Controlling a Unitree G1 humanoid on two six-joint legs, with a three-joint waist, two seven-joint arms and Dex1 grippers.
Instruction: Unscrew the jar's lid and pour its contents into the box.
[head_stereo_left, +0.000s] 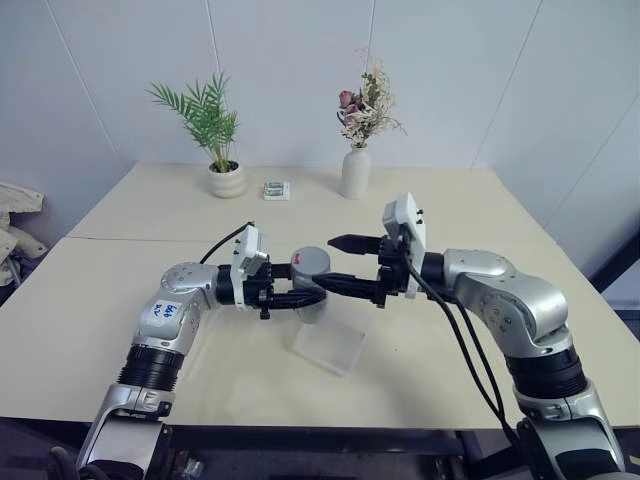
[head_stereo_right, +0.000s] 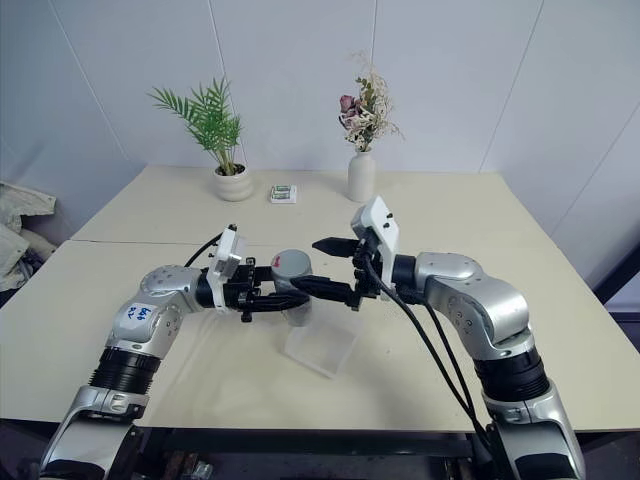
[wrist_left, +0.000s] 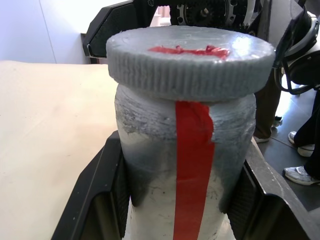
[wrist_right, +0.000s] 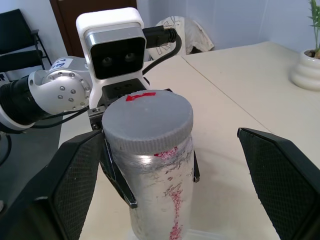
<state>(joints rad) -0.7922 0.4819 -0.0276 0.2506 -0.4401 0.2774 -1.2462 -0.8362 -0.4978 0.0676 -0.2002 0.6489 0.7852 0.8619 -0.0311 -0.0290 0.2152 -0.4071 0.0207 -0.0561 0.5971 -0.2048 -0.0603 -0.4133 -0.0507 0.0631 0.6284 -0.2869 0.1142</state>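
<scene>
My left gripper (head_stereo_left: 318, 297) is shut on the body of the jar (head_stereo_left: 312, 290) and holds it upright above the table. The jar (wrist_left: 186, 155) is silvery with a red strip, and the grey lid (wrist_left: 190, 56) sits on its top. My right gripper (head_stereo_left: 338, 264) is open and level, coming from the right. In the right wrist view its fingers (wrist_right: 67, 190) stand wide on either side of the lid (wrist_right: 147, 117) without touching it. The clear box (head_stereo_left: 330, 346) lies on the table just below and in front of the jar. The contents are hidden inside the jar.
At the back of the table (head_stereo_left: 120, 300) stand a potted palm (head_stereo_left: 224, 172), a small white packet (head_stereo_left: 277, 189) and a white vase of flowers (head_stereo_left: 356, 170). A person's shoes (wrist_left: 300, 175) show on the floor beyond the table's edge.
</scene>
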